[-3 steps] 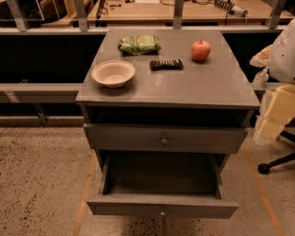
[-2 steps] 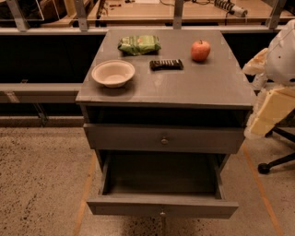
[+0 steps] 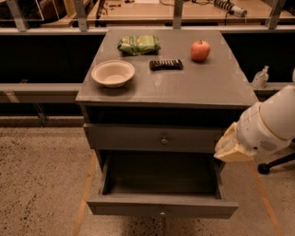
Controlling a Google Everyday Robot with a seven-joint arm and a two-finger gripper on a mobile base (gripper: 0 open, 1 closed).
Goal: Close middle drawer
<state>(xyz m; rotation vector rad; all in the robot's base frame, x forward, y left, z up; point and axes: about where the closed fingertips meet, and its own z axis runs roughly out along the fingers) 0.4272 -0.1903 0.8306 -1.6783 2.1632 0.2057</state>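
Here the grey-painted wooden middle drawer [image 3: 138, 206], shallow with a small round metal knob, stands pulled far out of the grey cabinet [image 3: 207, 83]. The robot's cream-coloured gripper [image 3: 229, 146] hangs beside the cabinet's right front edge, above the drawer's right side. It is mostly closed and still closing.

Bare floor [image 3: 41, 184] lay left of the pulled-out middle drawer [image 3: 161, 207], while the gripper [image 3: 229, 146] crowded its right side.

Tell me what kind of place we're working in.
Likely a lab or workshop: a wooden workbench with tools behind the grey cabinet, a speckled hard floor, a rolling chair base at right. The gripper hangs by the cabinet's right side.
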